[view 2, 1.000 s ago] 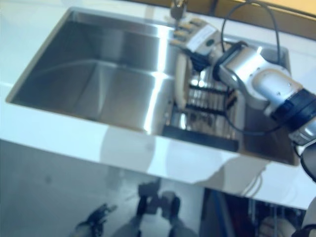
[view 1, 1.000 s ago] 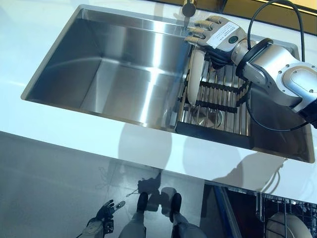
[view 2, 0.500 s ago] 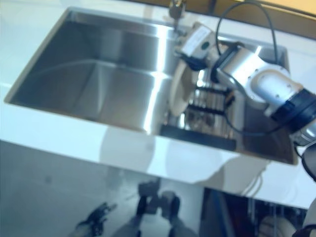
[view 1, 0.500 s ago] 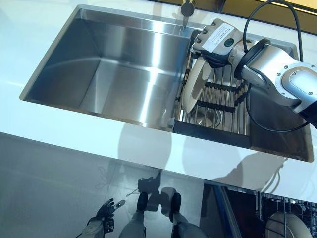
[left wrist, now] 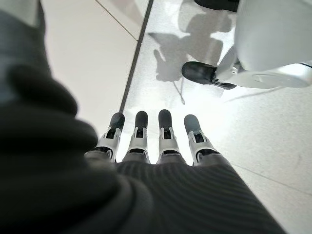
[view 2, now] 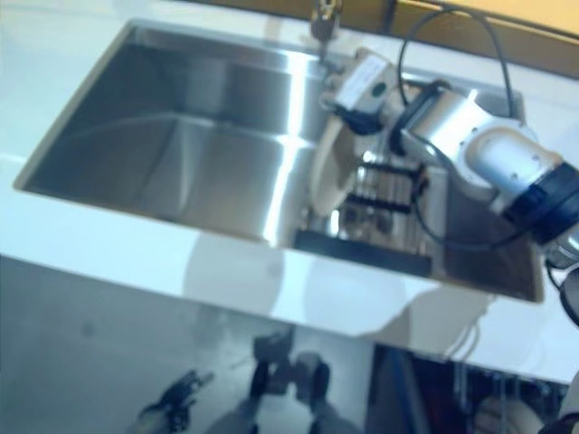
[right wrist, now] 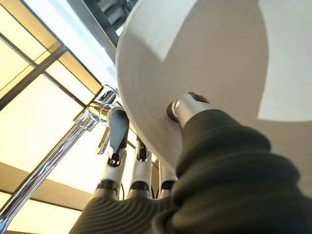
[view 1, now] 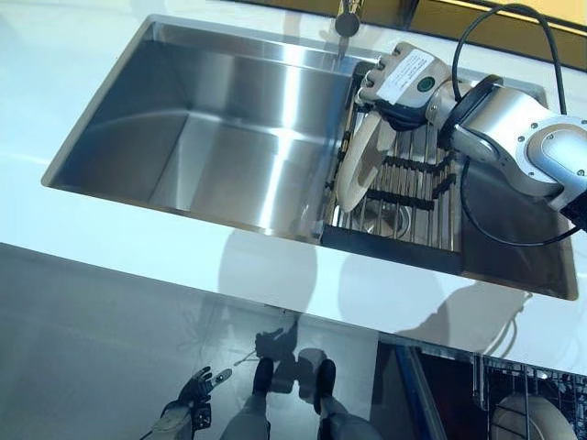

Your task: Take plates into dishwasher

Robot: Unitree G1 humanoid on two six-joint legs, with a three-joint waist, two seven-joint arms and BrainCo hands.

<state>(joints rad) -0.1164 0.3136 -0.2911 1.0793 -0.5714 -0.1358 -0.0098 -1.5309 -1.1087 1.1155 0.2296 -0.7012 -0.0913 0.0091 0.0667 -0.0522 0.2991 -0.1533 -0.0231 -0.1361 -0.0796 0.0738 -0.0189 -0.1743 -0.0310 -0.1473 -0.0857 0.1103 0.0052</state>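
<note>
- Floor tiles (view 1: 110, 348) fill the bottom of the head views, below the counter's edge; the left hand (view 1: 188, 403) hangs there at the lower left, its fingers (left wrist: 163, 134) straight and relaxed, holding nothing.
- At the lower right corner, a dishwasher rack (view 1: 527, 403) shows, with a pale plate-like piece in it — too cropped to make out more.
- Above the floor, a white countertop (view 1: 183, 252) crosses the frame and surrounds a steel sink (view 1: 220, 128), whose broad left basin takes up the upper left.
- On the sink's right part lies a wire drying rack (view 1: 404, 197) with dark cross-bars.
- A white plate (view 1: 358, 165) stands on edge at the rack's left side, tilted, its lower rim down among the wires.
- The right hand (view 1: 399, 82) comes in from the upper right and has hold of the plate's upper rim — in the right wrist view the thumb (right wrist: 183, 107) presses one face and the fingers (right wrist: 117, 136) curl behind the other.
- Farthest, at the top centre, a faucet (view 1: 347, 20) stands just behind the hand.
</note>
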